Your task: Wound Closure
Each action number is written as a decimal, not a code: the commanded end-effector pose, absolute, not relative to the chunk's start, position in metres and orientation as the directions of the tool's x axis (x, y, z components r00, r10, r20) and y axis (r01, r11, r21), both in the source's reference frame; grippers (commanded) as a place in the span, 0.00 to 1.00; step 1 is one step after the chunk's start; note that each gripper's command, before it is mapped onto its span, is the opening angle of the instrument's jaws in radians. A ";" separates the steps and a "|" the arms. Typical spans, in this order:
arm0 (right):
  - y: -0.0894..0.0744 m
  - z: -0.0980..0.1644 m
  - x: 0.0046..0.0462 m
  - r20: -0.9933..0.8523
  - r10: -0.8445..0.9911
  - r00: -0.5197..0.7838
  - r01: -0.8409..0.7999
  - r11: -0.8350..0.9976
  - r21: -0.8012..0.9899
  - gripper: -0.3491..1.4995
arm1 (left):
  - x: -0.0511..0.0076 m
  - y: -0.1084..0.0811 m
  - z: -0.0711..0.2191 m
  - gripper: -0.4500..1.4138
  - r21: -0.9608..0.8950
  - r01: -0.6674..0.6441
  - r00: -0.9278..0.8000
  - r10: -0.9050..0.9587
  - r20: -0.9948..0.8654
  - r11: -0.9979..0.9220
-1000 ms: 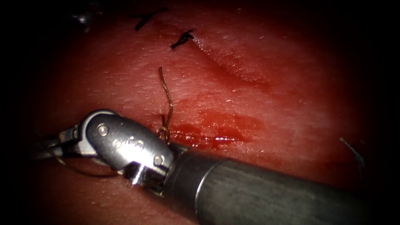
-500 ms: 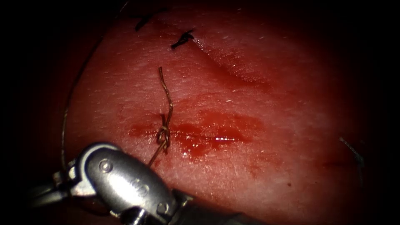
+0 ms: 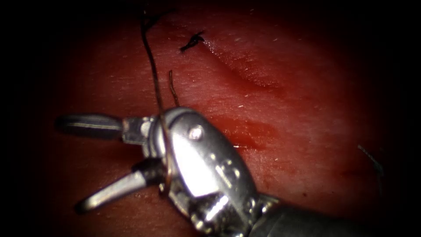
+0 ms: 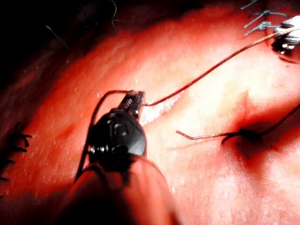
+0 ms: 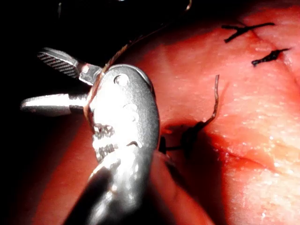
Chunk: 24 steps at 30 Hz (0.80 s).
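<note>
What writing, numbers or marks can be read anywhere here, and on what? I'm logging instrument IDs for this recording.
Right tool, wrist housing: faint engraved characters, too blurred to read.
Left tool: no marking visible.
Tissue and thread: no text.
Nothing here is legible enough to quote.

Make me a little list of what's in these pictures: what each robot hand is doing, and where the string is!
Right hand: open, holding nothing; the thread drapes over its wrist
Left hand: shut on the thread
Knot: on the tissue, short tail sticking up
Red fluid: beside the right hand's wrist
Older stitch: dark, farther up
</note>
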<state>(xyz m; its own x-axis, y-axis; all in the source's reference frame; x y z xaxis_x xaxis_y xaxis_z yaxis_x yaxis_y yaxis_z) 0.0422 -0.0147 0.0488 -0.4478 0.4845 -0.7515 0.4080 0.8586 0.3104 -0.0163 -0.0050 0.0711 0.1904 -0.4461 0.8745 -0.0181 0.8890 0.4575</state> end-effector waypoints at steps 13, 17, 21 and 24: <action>-0.010 0.051 0.0398 -0.885 0.325 -0.333 -0.077 0.926 0.369 0.69 | -0.0162 -0.013 0.075 0.00 0.421 0.077 0.027 -0.424 0.905 0.904; -0.009 0.052 0.0393 -0.902 0.316 -0.293 -0.187 0.907 0.378 0.67 | -0.0161 -0.015 0.074 0.00 0.418 0.099 -0.006 -0.420 0.908 0.903; -0.009 0.053 0.0392 -0.920 0.308 -0.243 -0.276 0.887 0.370 0.66 | -0.0166 -0.018 0.074 0.00 0.425 0.105 -0.011 -0.426 0.905 0.899; -0.009 0.053 0.0391 -0.924 0.340 -0.174 -0.312 0.871 0.380 0.65 | -0.0169 -0.020 0.073 0.00 0.423 0.100 -0.011 -0.424 0.906 0.901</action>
